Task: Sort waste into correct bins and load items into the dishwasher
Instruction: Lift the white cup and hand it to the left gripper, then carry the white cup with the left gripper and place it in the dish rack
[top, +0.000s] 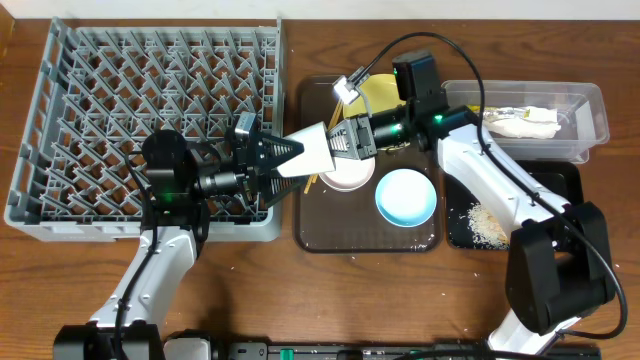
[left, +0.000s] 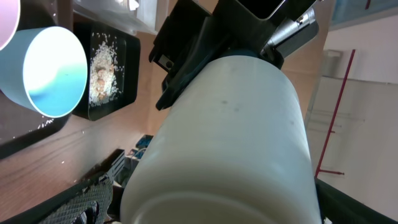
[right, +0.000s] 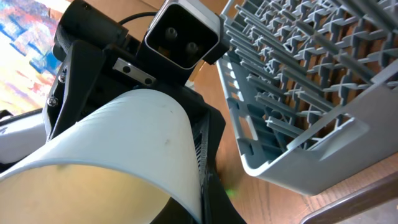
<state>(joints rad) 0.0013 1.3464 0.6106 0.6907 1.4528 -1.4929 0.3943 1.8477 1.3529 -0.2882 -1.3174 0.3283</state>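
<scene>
White cup (top: 318, 150) held aloft btwn dish rack (top: 100, 222) and brown tray (top: 322, 228). Rim pinched by right gripper (top: 343, 140). Left gripper (top: 297, 158) astride base, clamp cannot be told. Light, rigid, slick, breakable; wall to be gripped.

Wooden table (top: 250, 290), grey dish rack (top: 80, 228), brown serving tray (top: 330, 215), clear tub (top: 590, 105), black tray (top: 555, 185)

Mid-counter is crowded: left gripper (top: 298, 157) and right gripper (top: 346, 138) meet on the white cup (top: 318, 148) over the brown tray (top: 340, 228). The dish rack (top: 80, 222) walls off 9 o'clock, the clear tub (top: 592, 102) 2 o'clock. Bare counter (top: 370, 292) at 6 o'clock lies open.
</scene>
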